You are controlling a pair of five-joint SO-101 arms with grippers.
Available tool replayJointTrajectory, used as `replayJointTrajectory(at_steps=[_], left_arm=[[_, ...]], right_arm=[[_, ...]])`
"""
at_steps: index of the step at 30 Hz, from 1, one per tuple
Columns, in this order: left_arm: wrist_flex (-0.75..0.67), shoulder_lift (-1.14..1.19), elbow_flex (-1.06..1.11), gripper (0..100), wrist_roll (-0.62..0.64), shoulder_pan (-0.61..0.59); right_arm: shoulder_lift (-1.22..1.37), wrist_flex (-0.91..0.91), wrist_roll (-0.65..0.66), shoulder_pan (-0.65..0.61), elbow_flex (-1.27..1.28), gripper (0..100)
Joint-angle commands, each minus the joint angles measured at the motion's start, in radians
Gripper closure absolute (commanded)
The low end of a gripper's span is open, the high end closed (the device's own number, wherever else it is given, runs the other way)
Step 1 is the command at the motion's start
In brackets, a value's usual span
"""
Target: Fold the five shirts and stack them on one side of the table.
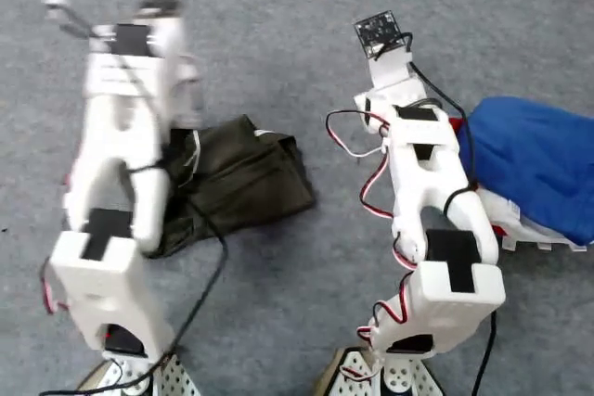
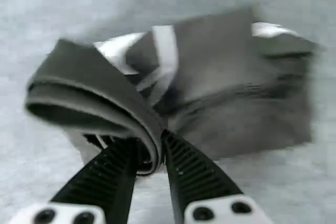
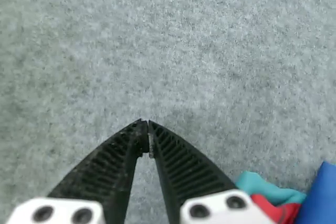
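Left end effector [image 2: 151, 145] pinches a rolled edge of the dark shirt [image 1: 243, 178]. Right end effector [image 3: 145, 132], right of the dark shirt, is pressed together and empty. Shirt stack [image 1: 538, 164] sits further right. Risk: shallow bite, so the edge slips and the fold collapses.

White print [image 2: 164, 51] on dark shirt [image 2: 236, 93] blurred, unreadable; no other text legible.
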Motion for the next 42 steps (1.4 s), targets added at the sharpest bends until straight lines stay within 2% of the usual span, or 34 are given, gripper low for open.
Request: replayJointTrajectory(at_steps=[1,6,11,16,24,27,31,33,38,42], left_arm=[[0.009,-0.058,-0.092,98,0.055,0.157],[-0.003,-0.019,-0.132,98,0.057,0.252],[0.0,0.081,-0.215,98,0.06,0.262],[0.002,0.199,-0.315,98,0.127,0.265],[0.002,0.335,-0.379,98,0.138,0.344],[0.002,0.386,-0.373,93,0.141,0.359],[0.008,0.397,-0.39,79,0.201,0.31],[0.009,0.375,-0.423,77,0.252,0.262],[0.009,0.321,-0.509,79,0.285,0.112],[0.005,0.332,-0.511,91,0.328,0.021]], right_arm=[[-0.004,-0.02,-0.009,0.018,-0.031,99.3],[-0.005,-0.02,-0.009,0.019,-0.03,99.3],[-0.005,-0.02,-0.009,0.019,-0.03,99.3],[-0.005,-0.02,-0.009,0.019,-0.031,99.3],[-0.004,-0.02,-0.009,0.019,-0.033,99.3],[-0.004,-0.02,-0.009,0.019,-0.033,99.3],[-0.002,-0.02,-0.009,0.028,-0.033,99.3],[-0.002,-0.021,-0.049,0.044,-0.035,99.3],[-0.002,-0.018,-0.104,0.067,-0.047,99.3],[-0.001,-0.018,-0.106,0.065,-0.048,99.3]])
